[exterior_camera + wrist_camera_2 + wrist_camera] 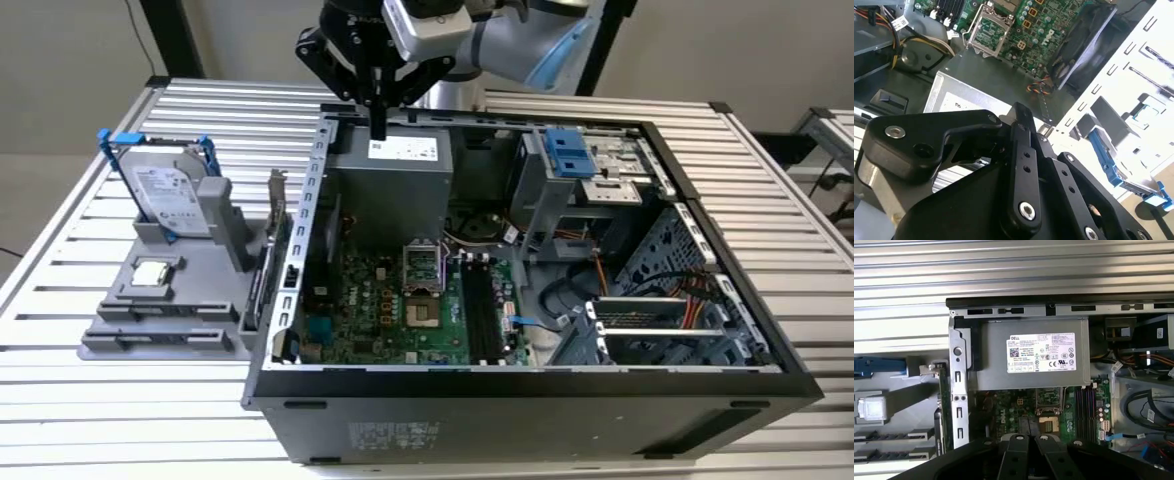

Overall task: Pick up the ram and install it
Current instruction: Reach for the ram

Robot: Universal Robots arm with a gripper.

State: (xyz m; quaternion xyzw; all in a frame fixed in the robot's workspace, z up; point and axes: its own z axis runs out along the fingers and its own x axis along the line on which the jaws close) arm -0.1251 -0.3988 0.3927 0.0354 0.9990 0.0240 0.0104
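The claw (379, 122) is held up high over the back end of the open computer case (534, 410). It is right above the grey power box (400, 175) with the white sticker. The two black fingers (1021, 150) are pressed together, and nothing is seen gripped between them. In both wrist views the power box (1031, 355) is seen just past the closed claw (1032, 441).

The ram (264, 285) is stood on its long edge in the grey holder (160, 340). It is in the long low slots at the front of the holder. In the first wrist view the ram (942, 400) is seen as a thin dark strip at the lower left. The claw is well apart from it.

The case is laid on its side on the ribbed metal bench (787, 170). Inside, a green board (380, 300) is seen, with long black slots (477, 305) on it.

At the exterior view's left, a hard drive (167, 195) in a blue frame is stood upright in the holder. A small square silver chip (154, 270) is laid flat near it.
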